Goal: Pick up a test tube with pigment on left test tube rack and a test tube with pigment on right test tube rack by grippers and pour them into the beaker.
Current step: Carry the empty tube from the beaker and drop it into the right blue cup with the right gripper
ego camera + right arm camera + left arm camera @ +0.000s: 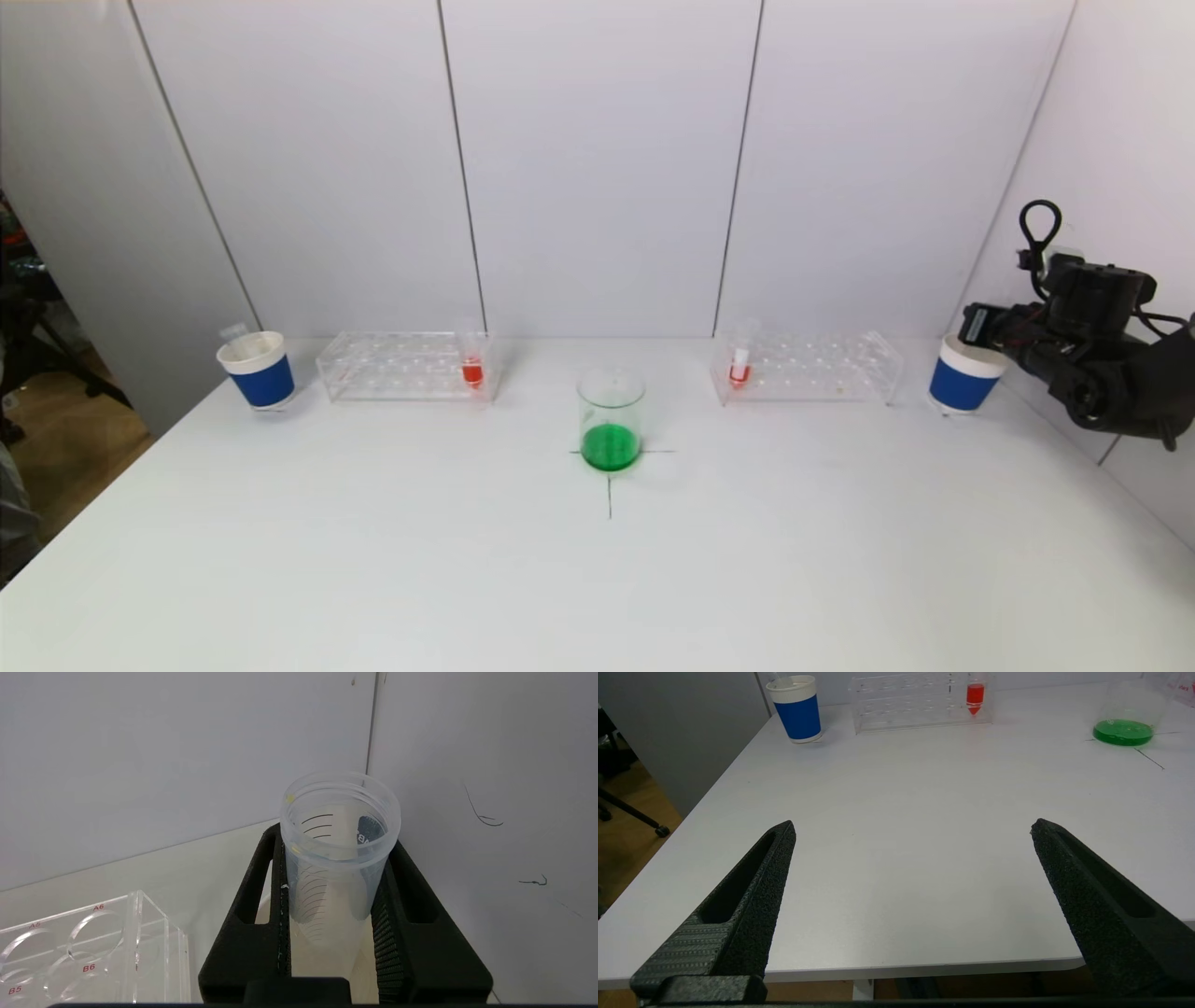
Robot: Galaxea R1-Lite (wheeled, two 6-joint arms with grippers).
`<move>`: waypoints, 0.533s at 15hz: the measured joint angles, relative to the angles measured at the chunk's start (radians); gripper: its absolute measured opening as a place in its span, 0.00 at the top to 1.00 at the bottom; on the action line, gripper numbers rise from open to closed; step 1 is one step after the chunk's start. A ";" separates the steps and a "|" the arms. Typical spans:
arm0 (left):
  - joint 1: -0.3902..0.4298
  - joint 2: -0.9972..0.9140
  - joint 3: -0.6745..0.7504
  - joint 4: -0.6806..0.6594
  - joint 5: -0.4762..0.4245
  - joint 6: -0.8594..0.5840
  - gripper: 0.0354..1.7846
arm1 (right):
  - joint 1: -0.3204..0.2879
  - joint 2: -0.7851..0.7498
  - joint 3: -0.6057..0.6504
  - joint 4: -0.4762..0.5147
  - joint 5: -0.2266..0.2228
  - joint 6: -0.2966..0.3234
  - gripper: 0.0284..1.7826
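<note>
On the white table (373, 560) before grey panels, the right gripper (334, 914) clamps an emptied clear plastic tube (338, 858) above the blue-banded paper cup (964, 375). The left gripper (913, 830) gapes idle. Green liquid covers the glass beaker's bottom; red-pigment tubes (472, 364) remain racked.

White table (373, 560) (marked cross) bears beaker (611, 420), two racks (406, 366), two cups (259, 370).

Right gripper (334, 891) fingertips hidden behind empty tube (338, 858); tube's lower end out of sight. Right rack (88, 947) cropped at edge. Beaker (1127, 716) upper wall barely discernible in left wrist view.
</note>
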 joint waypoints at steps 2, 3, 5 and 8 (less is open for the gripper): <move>0.000 0.000 0.000 0.000 0.000 0.000 0.01 | 0.002 0.001 0.012 -0.003 0.000 0.000 0.70; 0.000 0.000 0.000 0.000 0.000 0.000 0.01 | 0.001 0.001 0.016 -0.003 0.000 0.000 0.70; 0.000 0.000 0.000 0.000 0.000 0.000 0.01 | 0.001 0.001 0.019 -0.003 0.000 0.000 0.70; -0.001 0.000 0.000 0.000 0.000 0.000 0.01 | -0.001 0.000 0.023 -0.002 0.000 0.001 0.70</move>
